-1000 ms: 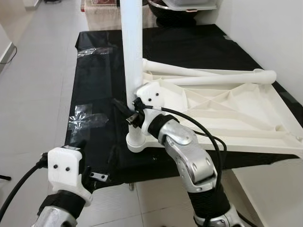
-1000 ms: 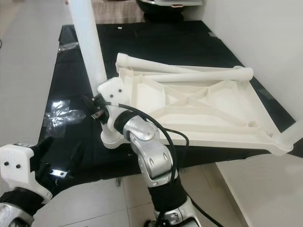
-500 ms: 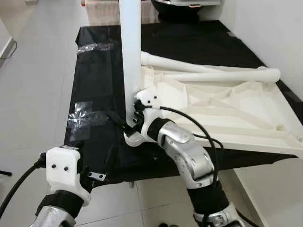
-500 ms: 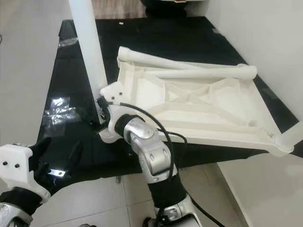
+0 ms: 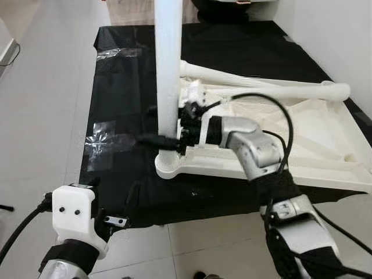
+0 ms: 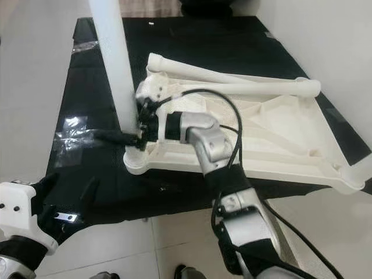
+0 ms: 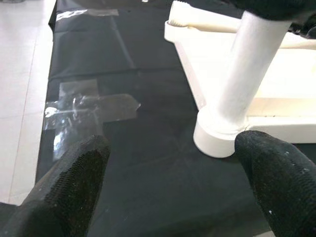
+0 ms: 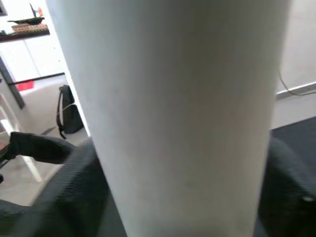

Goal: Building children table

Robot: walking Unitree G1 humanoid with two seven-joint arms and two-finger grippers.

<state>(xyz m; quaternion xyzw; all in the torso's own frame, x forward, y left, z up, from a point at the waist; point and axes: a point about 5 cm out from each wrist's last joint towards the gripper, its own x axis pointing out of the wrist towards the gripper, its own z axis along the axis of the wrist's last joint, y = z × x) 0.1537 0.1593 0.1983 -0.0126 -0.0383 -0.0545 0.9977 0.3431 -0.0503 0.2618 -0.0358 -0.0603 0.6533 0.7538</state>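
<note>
Fingers of the right gripper (image 5: 174, 141) straddle the upright table leg (image 5: 168, 70), clasping it low to seat it in the upturned tabletop's (image 5: 302, 145) corner socket (image 5: 170, 164). Left gripper (image 7: 173, 187) hangs open, empty.

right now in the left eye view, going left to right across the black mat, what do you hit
Clear tape patch → upright white leg, with the right gripper at its base → upside-down white tabletop, with two loose legs lying along its far edge.
</note>
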